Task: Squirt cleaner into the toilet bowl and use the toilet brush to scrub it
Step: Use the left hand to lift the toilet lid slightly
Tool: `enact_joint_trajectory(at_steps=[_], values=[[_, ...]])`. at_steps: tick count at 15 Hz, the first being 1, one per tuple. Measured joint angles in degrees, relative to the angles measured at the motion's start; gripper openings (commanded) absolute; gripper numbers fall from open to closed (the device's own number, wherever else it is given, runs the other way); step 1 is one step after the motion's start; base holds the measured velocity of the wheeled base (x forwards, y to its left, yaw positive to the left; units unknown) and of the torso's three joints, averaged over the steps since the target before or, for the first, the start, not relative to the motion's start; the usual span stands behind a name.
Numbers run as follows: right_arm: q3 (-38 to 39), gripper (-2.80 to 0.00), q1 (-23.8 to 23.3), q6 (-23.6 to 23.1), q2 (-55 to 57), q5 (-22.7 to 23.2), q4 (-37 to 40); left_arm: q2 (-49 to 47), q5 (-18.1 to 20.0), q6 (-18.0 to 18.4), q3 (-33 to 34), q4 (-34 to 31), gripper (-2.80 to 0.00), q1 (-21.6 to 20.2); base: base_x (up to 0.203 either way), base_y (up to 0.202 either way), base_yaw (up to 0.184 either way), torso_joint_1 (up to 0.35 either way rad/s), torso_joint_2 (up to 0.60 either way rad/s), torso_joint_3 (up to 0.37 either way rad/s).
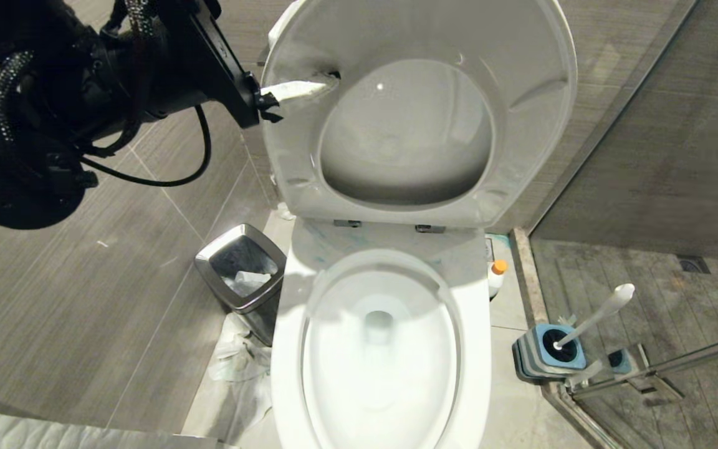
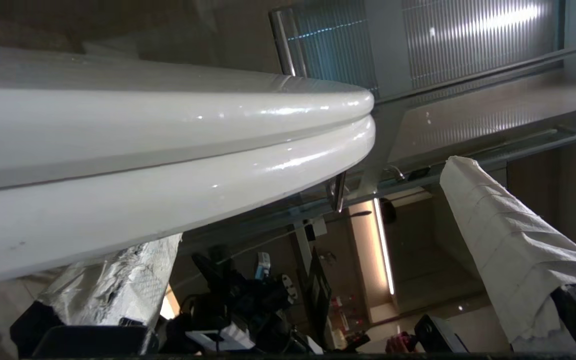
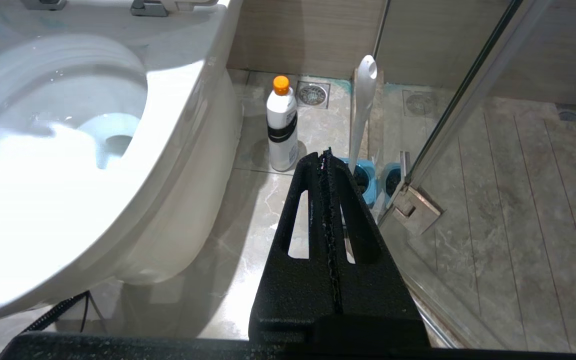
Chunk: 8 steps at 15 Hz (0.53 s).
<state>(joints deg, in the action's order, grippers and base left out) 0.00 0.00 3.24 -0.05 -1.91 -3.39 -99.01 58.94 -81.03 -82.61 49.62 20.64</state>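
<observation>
The toilet bowl (image 1: 474, 349) (image 3: 168, 150) stands open, with its seat and lid (image 1: 421, 37) raised against the wall. My left gripper (image 1: 309, 87) (image 2: 313, 200) is open at their left edge. One paper-wrapped finger (image 1: 300, 89) lies across the seat's front, and the stacked rims (image 2: 168, 150) pass between the fingers. The cleaner bottle (image 1: 496, 277) (image 3: 282, 125), white with an orange cap, stands on the floor right of the bowl. The toilet brush (image 1: 596, 315) (image 3: 363, 105) leans in its blue holder (image 1: 549, 352). My right gripper (image 3: 327, 155) hangs shut and empty over the floor near the holder.
A chrome-rimmed bin (image 1: 240, 268) stands left of the bowl, with crumpled white sheeting (image 1: 237, 362) on the floor beside it. A glass shower door on a metal hinge (image 3: 415, 210) runs close to the right of the brush holder. A floor drain (image 3: 312, 93) lies behind the bottle.
</observation>
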Motion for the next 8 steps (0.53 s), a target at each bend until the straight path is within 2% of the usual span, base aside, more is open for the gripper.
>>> enact_joint_trajectory(at_steps=[8], values=[[0.00, -2.80, 0.00, -0.02, 0.00, 0.01, 0.00, -5.62, -6.49, 0.51, -6.39, 1.48, 0.00, -1.78, 0.000, 0.000, 0.000, 0.000, 0.00, 0.000]])
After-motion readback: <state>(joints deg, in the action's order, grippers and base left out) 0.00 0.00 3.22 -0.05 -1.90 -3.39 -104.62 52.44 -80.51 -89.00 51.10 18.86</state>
